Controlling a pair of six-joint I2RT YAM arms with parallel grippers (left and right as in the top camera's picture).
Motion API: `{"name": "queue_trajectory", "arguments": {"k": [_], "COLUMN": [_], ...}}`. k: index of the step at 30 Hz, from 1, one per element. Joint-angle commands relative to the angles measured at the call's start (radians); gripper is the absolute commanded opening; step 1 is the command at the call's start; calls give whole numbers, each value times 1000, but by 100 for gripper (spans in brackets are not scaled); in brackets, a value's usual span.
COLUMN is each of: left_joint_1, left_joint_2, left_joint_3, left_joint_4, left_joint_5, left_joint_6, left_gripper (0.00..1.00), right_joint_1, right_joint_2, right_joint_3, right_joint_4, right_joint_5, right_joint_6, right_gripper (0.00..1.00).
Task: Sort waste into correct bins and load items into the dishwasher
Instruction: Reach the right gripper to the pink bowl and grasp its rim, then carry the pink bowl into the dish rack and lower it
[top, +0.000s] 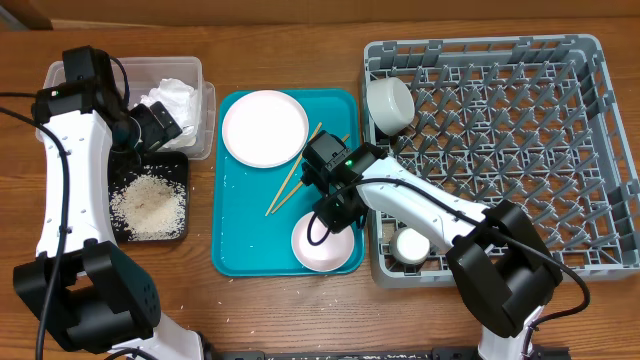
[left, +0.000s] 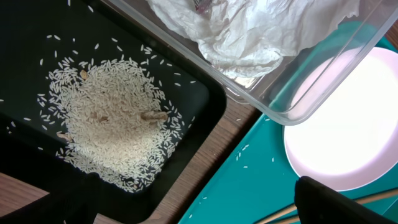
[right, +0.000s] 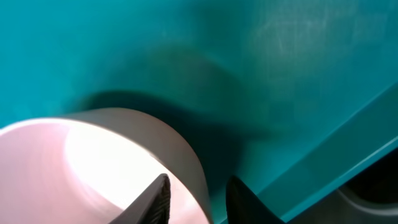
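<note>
My right gripper (top: 335, 213) is closing and straddles the rim of the small white bowl (top: 322, 245) at the front of the teal tray. The right wrist view shows one finger inside the bowl (right: 93, 162) and one outside, gripper (right: 196, 200). My left gripper (top: 158, 125) is open and empty above the clear tub's (top: 205, 100) near edge, gripper (left: 186, 211). The napkin (top: 172, 98) (left: 249, 31) lies in the tub. Rice (top: 148, 203) (left: 112, 124) lies in the black tray (top: 182, 232). The plate (top: 265, 128) and chopsticks (top: 295, 172) lie on the teal tray. The greyish bowl (top: 390, 105) and the cup (top: 410, 246) sit in the rack (top: 520, 150). The red wrapper is not clearly visible.
The teal serving tray (top: 235, 240) (right: 249, 62) lies between the bins and the rack, with a few loose rice grains (left: 244, 149) on it. The rack's wall stands close to the right of the bowl. Wooden table surrounds everything.
</note>
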Motion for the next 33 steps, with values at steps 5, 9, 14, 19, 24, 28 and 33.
{"name": "queue_trajectory", "arguments": {"k": [5, 9, 14, 19, 24, 28, 33], "left_joint_1": [-3, -3, -3, -3, -3, -3, -3], "left_joint_2": [-18, -18, -18, -18, -18, -18, -18], "left_joint_3": [-3, -3, -3, -3, -3, -3, -3], "left_joint_4": [0, 0, 0, 0, 0, 0, 0], "left_joint_5": [7, 7, 7, 7, 7, 7, 7], "left_joint_6": [15, 15, 15, 15, 15, 15, 15], "left_gripper": [100, 100, 100, 100, 100, 100, 100], "right_joint_1": [-2, -2, -2, -2, -14, -27, -28], "right_joint_2": [-9, -10, -14, -78, -135, -166, -191], "right_joint_3": [-5, -3, 56, 247, 428, 475, 472], "right_joint_4": [50, 16, -40, -138, -359, -597, -740], "right_joint_5": [6, 101, 110, 116, 429, 898, 1204], "right_joint_6": [297, 485, 524, 522, 612, 843, 925], "right_gripper": [20, 17, 4, 4, 4, 4, 4]}}
